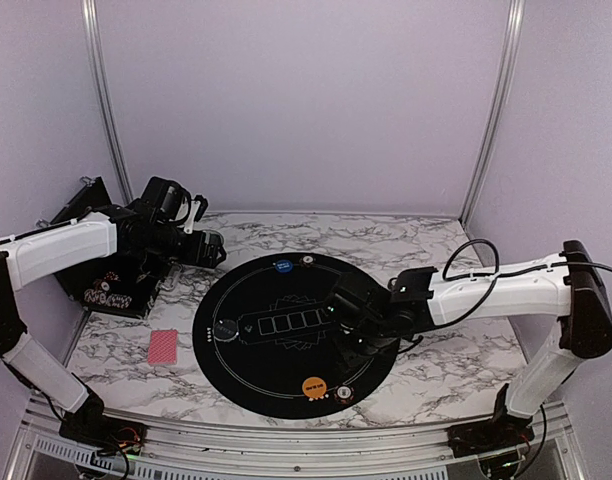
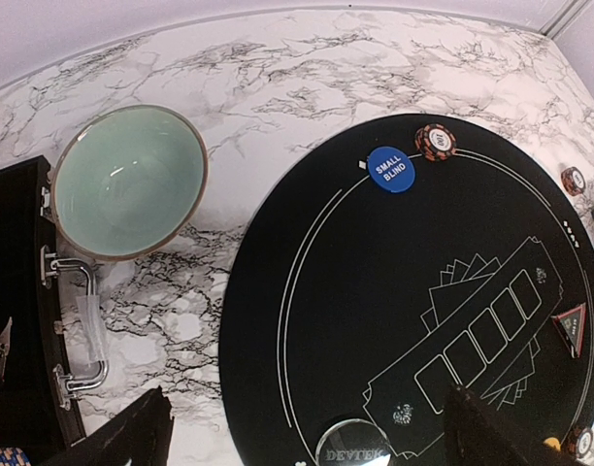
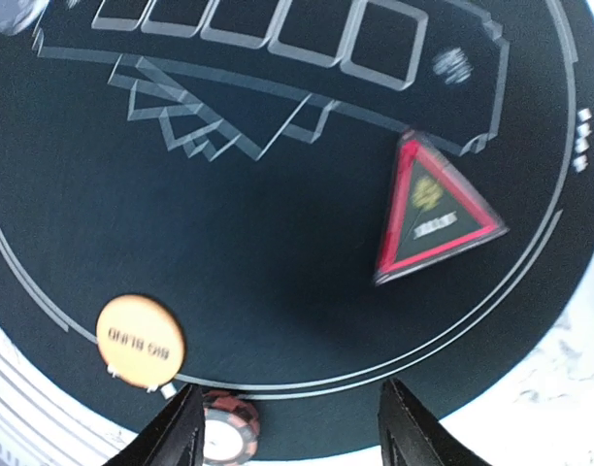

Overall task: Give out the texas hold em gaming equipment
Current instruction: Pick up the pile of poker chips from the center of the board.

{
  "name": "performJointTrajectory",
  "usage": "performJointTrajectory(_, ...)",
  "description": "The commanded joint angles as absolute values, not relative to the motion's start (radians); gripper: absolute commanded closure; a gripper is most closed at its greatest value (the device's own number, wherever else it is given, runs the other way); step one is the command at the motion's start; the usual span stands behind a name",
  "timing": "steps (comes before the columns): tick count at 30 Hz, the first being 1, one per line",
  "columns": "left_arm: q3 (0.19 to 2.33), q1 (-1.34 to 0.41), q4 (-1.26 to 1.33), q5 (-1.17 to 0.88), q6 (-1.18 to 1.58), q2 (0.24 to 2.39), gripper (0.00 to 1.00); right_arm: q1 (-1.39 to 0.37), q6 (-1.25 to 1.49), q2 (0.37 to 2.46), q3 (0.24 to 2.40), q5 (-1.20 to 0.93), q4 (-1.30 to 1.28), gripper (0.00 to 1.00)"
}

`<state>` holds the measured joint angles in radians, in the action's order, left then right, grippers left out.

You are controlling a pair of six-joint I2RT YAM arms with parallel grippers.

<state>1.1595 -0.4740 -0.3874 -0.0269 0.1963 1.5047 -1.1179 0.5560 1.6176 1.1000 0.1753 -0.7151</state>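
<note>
The right pincer (image 3: 289, 432) is hovering open and empty above the black mat (image 3: 258, 252), where the red triangle marker (image 3: 431, 209) is lying right of centre. The left pincer (image 2: 307, 432) is standing wide open, empty.

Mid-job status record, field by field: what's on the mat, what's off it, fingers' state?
mat: large round black mat
far rim: blue round SMALL BLIND disc, far striped chip
near rim: orange round BIG BLIND disc, near striped chip
left side: dark round dealer disc
right side: red triangle marker
off mat, left: red-backed card
left fingers: open, empty
right fingers: open, empty, over mat
</note>
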Motion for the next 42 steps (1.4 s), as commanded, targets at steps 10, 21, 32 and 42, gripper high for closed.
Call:
performJointTrajectory(10, 1.167, -0.469, -0.409, -0.059, 0.186, 1.522, 0.01, -0.731, 0.294, 1.676, 1.281, 0.198, -0.709, 0.41)
performJointTrajectory(21, 1.169, -0.469, -0.411, -0.078, 0.190, 1.538, 0.01, -0.457, 0.190, 1.838, 1.421, 0.133, -0.665, 0.41)
performJointTrajectory(32, 1.173, -0.469, -0.415, -0.077, 0.188, 1.554, 0.01, -0.343, 0.101, 1.990, 1.555, 0.040, -0.700, 0.35)
performJointTrajectory(42, 1.175, -0.469, -0.419, -0.069, 0.186, 1.561, 0.01, -0.328, 0.077, 2.051, 1.553, 0.036, -0.709, 0.32)
